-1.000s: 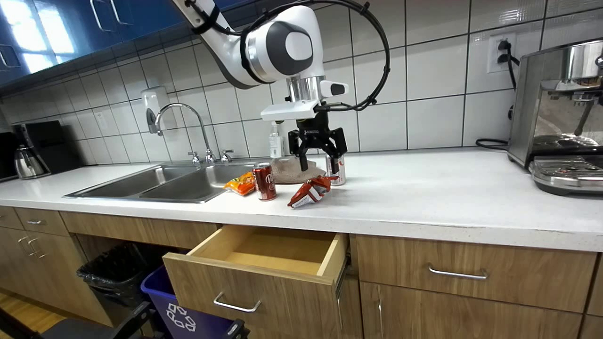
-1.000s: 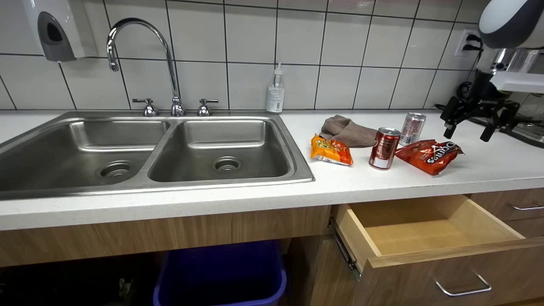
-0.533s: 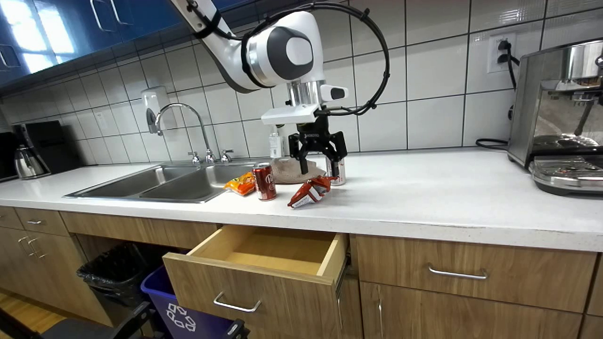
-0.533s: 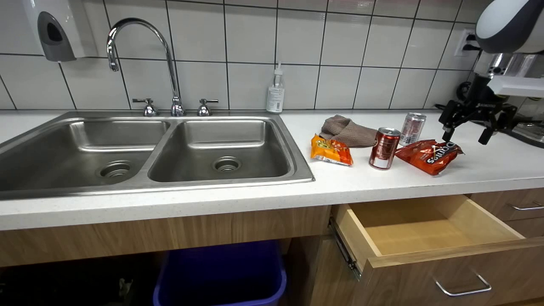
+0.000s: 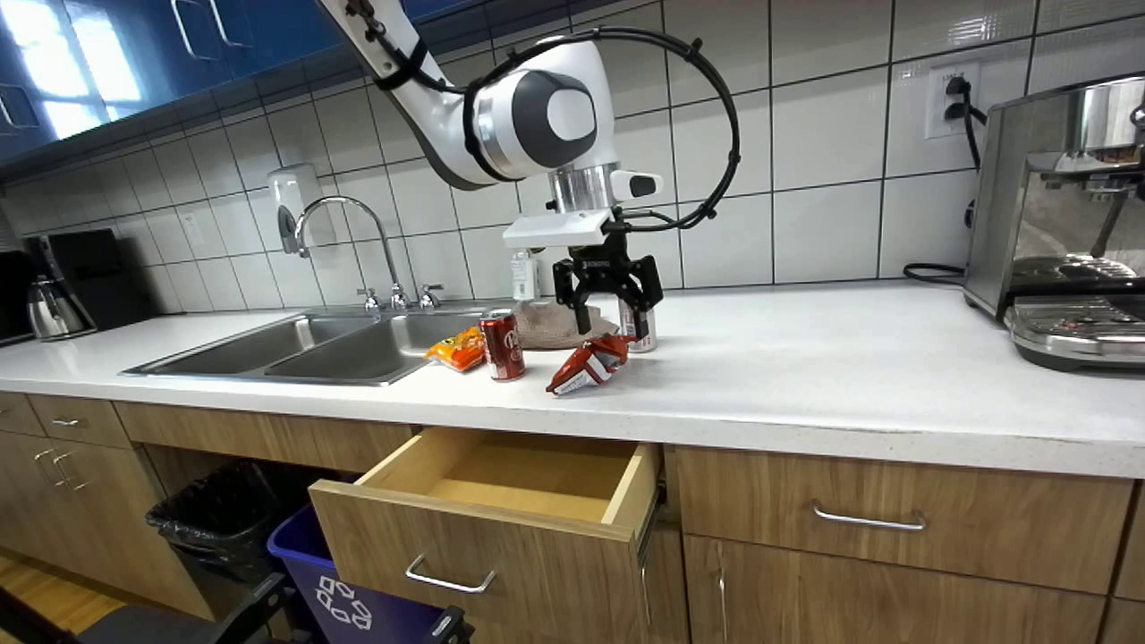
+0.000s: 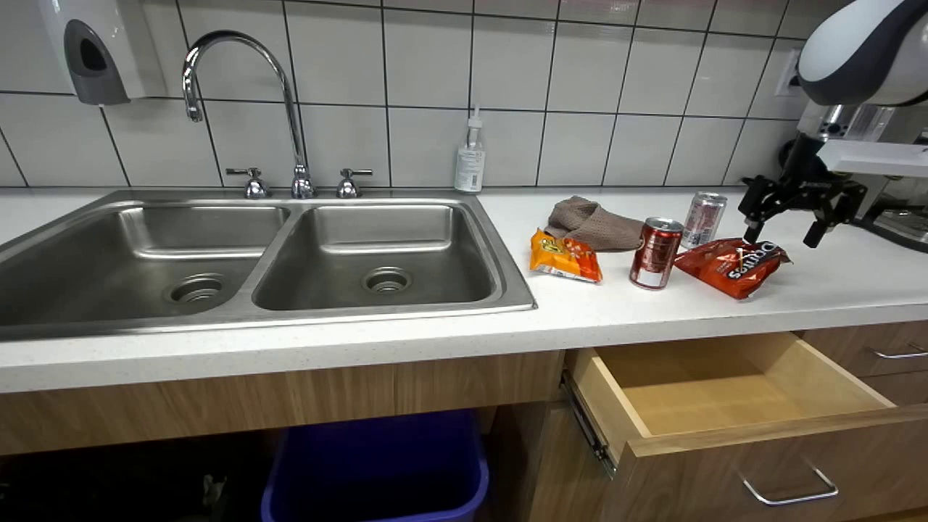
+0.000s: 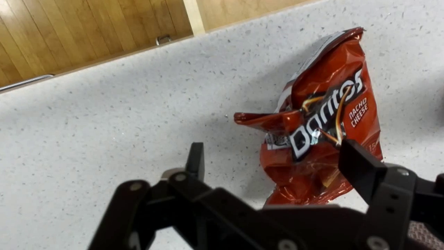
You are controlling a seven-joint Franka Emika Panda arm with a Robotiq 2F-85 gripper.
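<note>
My gripper (image 5: 612, 326) stands open with nothing between its fingers, just above the counter. Nearest to it is a red Doritos bag (image 7: 333, 107), lying crumpled on the white countertop. In the wrist view the right finger (image 7: 360, 166) overlaps the bag's lower right part, while the left finger (image 7: 196, 158) is over bare counter to the bag's left. Whether a fingertip touches the bag I cannot tell. An exterior view has the gripper (image 6: 783, 238) above and behind the bag (image 6: 736, 270). A red can (image 6: 656, 255) and a silver can (image 6: 703, 219) stand upright beside it.
An orange snack packet (image 6: 565, 257) and a brown cloth (image 6: 594, 226) lie between the cans and the double sink (image 6: 507, 286). Below the counter a wooden drawer (image 5: 474, 514) is pulled out. A blue bin (image 5: 358, 590) sits to the left of it, and a coffee machine (image 5: 1064, 224) stands farther along.
The gripper has come down closer to the Doritos bag, drifting slightly sideways. It stays open throughout. The bag, cans, packet, cloth and drawer have not moved.
</note>
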